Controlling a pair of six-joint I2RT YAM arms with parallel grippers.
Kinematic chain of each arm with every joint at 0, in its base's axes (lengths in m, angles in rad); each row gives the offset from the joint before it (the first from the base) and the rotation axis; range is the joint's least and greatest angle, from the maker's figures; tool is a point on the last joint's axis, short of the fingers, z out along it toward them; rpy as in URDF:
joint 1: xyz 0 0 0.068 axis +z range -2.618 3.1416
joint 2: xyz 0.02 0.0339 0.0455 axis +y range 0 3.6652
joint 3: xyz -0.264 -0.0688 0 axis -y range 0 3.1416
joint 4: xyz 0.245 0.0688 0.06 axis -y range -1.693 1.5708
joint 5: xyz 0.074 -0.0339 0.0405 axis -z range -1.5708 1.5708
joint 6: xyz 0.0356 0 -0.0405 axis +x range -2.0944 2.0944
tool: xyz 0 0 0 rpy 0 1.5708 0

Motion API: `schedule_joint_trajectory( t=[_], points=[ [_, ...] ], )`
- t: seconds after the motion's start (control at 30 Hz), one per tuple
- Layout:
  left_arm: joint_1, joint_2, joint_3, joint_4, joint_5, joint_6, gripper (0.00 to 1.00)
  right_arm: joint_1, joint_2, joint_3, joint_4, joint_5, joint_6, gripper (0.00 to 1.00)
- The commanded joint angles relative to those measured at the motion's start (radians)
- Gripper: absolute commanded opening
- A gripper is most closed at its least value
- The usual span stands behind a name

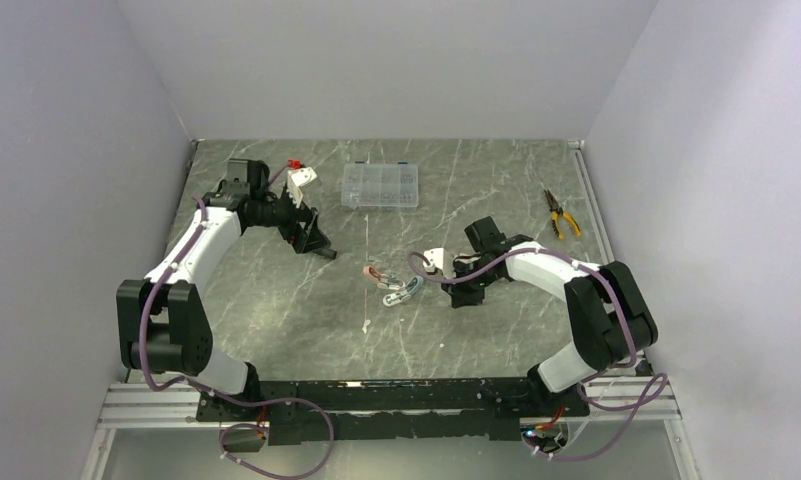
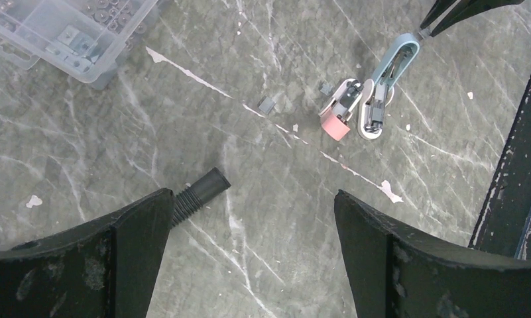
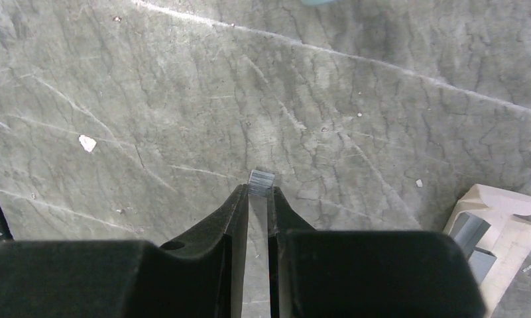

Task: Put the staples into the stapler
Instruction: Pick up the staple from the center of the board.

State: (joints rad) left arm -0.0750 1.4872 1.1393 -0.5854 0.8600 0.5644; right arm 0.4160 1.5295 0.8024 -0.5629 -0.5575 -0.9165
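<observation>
Two mini staplers lie together mid-table: a pink one and a blue one [image 1: 403,291] [image 2: 395,63]. My right gripper [image 1: 438,283] [image 3: 261,192] is shut on a short silvery strip of staples [image 3: 262,181], held low over the table just right of the blue stapler. Its tips show in the left wrist view [image 2: 427,28] at the blue stapler's end. My left gripper [image 1: 321,250] [image 2: 252,212] is open and empty, up and left of the staplers. Two small grey staple bits [image 2: 267,104] lie by the pink stapler.
An open white carton [image 3: 494,228] [image 1: 434,258] with grey strips inside sits beside my right gripper. A black ribbed tube lies by my left finger. A clear compartment box [image 1: 380,185] [image 2: 63,33] stands at the back; yellow-handled pliers [image 1: 563,215] lie back right.
</observation>
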Motion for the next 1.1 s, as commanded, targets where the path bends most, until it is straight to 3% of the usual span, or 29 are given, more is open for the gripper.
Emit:
schedule_joint_trajectory(
  t=[0.0, 0.33, 0.57, 1.07],
  points=[
    [0.006, -0.001, 0.039, 0.005, -0.011, -0.001, 0.95, 0.005, -0.019, -0.014, 0.046, -0.003, -0.049, 0.09],
    [0.006, 0.000, 0.036, 0.024, -0.025, -0.018, 0.95, 0.006, -0.019, -0.042, 0.088, 0.015, -0.019, 0.22],
    [0.006, -0.017, 0.029, 0.019, -0.023, -0.015, 0.95, 0.006, -0.020, -0.069, 0.117, 0.028, 0.040, 0.42],
    [0.006, -0.042, 0.019, 0.008, -0.019, -0.006, 0.95, -0.006, -0.005, -0.081, 0.113, 0.030, 0.046, 0.33]
  ],
)
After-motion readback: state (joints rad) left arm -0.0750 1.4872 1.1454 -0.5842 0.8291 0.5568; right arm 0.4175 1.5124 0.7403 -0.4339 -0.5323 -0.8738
